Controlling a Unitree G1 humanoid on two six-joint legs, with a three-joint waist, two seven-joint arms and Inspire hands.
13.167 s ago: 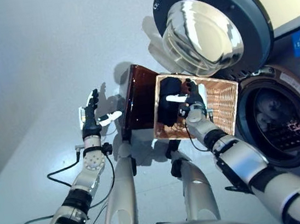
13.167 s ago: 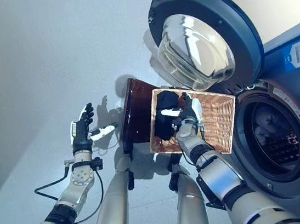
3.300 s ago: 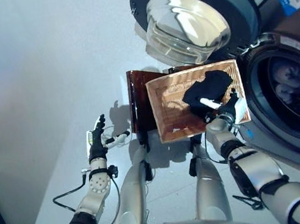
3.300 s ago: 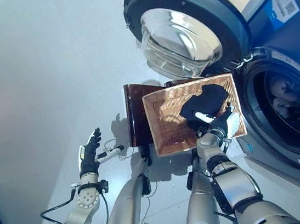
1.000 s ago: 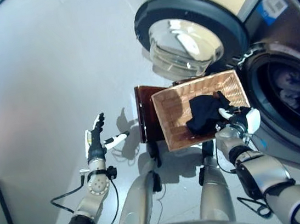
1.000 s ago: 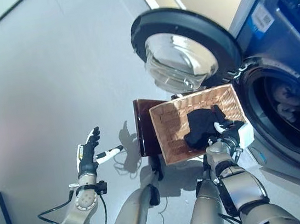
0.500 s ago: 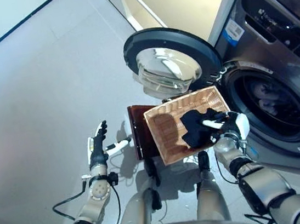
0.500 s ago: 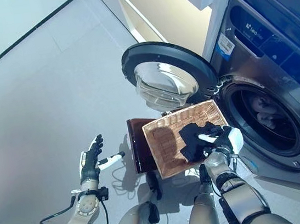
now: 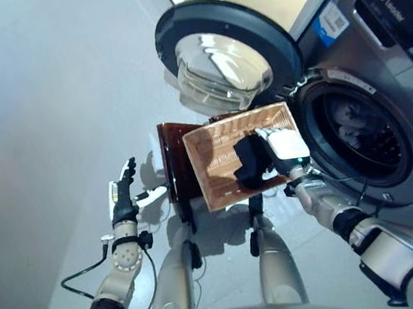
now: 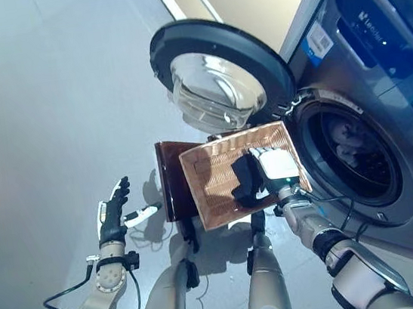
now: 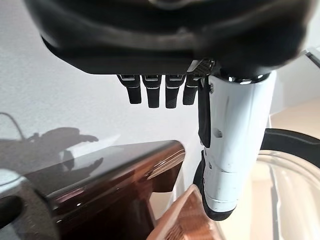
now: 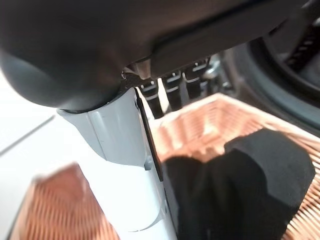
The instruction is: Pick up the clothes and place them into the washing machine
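Through the head camera I am seeing my right hand (image 10: 273, 165) lying over the black clothes (image 10: 244, 178) in the wicker basket (image 10: 208, 178), beside the washing machine (image 10: 351, 151) with its door (image 10: 215, 73) open. My right wrist view is showing straight fingers, gripping nothing; I should curl deep before lifting. The left wrist view is showing my left hand (image 11: 165, 90) idling open.

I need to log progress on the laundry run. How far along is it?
Done: the washing machine door stands open, and pale laundry already lies in the drum. In hand: the right hand is over the black cloth in the basket; whether it grips is unclear. The left hand is open, idle. Left: putting the cloth into the drum.
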